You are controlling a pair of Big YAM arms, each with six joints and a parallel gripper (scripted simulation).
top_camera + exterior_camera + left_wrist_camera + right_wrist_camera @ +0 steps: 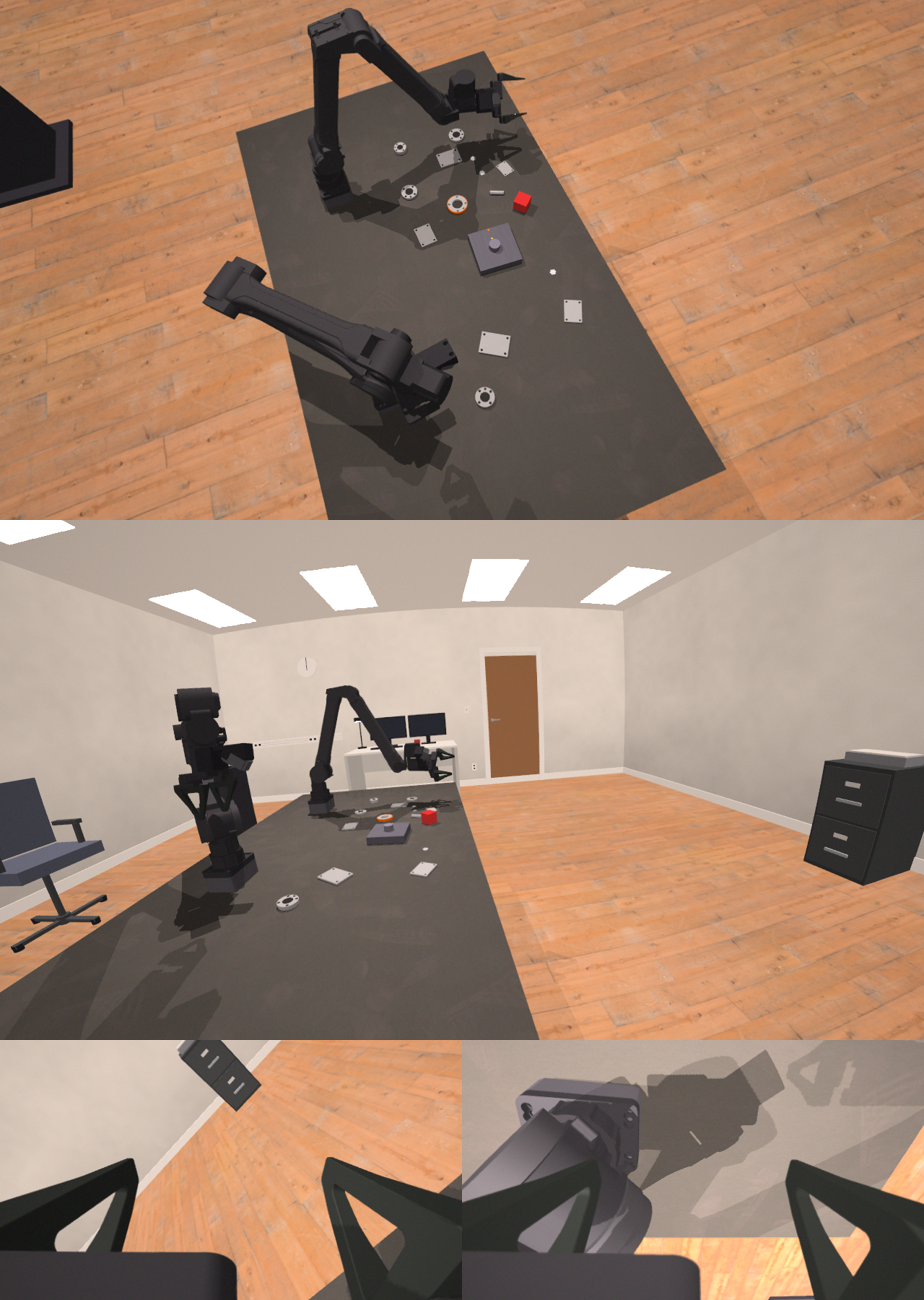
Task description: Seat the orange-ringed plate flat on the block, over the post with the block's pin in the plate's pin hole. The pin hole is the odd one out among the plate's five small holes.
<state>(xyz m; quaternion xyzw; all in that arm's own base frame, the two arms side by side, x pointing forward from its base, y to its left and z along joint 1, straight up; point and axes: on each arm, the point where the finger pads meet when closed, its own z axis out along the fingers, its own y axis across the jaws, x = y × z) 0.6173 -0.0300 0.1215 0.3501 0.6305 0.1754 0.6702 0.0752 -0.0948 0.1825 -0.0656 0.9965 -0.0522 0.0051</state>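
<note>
The orange-ringed plate (449, 205) (385, 821) lies flat on the table near the block, off it. Its pin hole is too small to tell apart. The grey block (480, 251) (388, 838) has an upright round post (494, 245) (388, 828) in its middle, with small orange and yellow marks beside it. My left gripper (525, 96) (452, 767) (229, 1168) is open and empty, high near the table's far edge, pointing off it. My right gripper (215, 816) (693, 1170) is open and empty, folded back over its own base; the top view hides its fingers.
A red cube (522, 203) (429, 817) and a small grey bar (497, 192) lie near the block. Plain ringed plates (408, 185) (477, 396) and several rectangular plates (494, 344) (572, 310) (424, 235) lie around. A small white piece (552, 272) lies beyond the block.
</note>
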